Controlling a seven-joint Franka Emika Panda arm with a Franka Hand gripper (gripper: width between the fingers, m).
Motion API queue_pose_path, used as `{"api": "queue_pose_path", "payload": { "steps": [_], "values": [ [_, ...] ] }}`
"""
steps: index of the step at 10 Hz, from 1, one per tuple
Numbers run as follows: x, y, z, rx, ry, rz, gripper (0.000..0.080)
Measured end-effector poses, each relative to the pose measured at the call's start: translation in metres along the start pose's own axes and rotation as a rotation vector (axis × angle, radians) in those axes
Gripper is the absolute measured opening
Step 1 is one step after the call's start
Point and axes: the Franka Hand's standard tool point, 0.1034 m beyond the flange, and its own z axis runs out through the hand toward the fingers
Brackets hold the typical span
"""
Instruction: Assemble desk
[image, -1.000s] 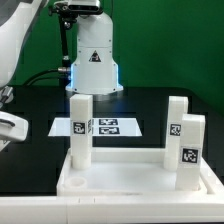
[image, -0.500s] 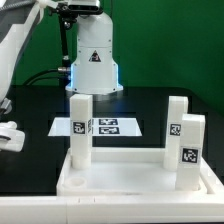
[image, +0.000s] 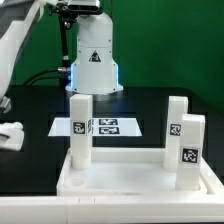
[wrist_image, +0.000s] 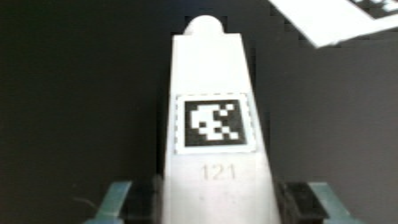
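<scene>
The tabletop (image: 110, 178) is plain white, and the three legs (image: 80, 128) standing in it are the same white, each bearing a black-and-white square tag. The fourth leg (wrist_image: 217, 110), in the wrist view, is white too, with a black square tag carrying a white blocky pattern and small grey digits below it. The counter (image: 150, 105) is black. The marker board (image: 108, 127) is white with black tags. The backdrop (image: 170, 40) is green. The robot base (image: 92, 60) is white with a black triangle mark.
</scene>
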Motion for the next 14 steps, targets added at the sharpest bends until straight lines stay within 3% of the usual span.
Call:
{"api": "queue_pose_path", "payload": {
  "steps": [1,2,3,4,5,7,9,10,11,13,14],
  "values": [
    [-0.016,-0.012,-0.027,0.005,0.048,-0.019,0.0284],
    [-0.026,-0.022,-0.056,-0.009,0.150,-0.044,0.0284],
    [-0.025,-0.023,-0.070,-0.035,0.252,-0.073,0.0284],
    [-0.015,-0.019,-0.065,-0.059,0.359,-0.077,0.0284],
    [-0.019,-0.020,-0.061,-0.054,0.397,-0.078,0.0284],
    [-0.016,-0.022,-0.077,-0.074,0.552,-0.086,0.0284],
    [-0.036,-0.064,-0.132,-0.082,0.722,-0.159,0.0284],
    [-0.043,-0.081,-0.144,-0.089,0.863,-0.179,0.0285],
    [-0.046,-0.082,-0.135,-0.087,0.940,-0.160,0.0285],
    [-0.043,-0.075,-0.140,-0.108,1.088,-0.156,0.0285],
    [-0.044,-0.083,-0.141,-0.102,1.150,-0.143,0.0285]
  ]
}}
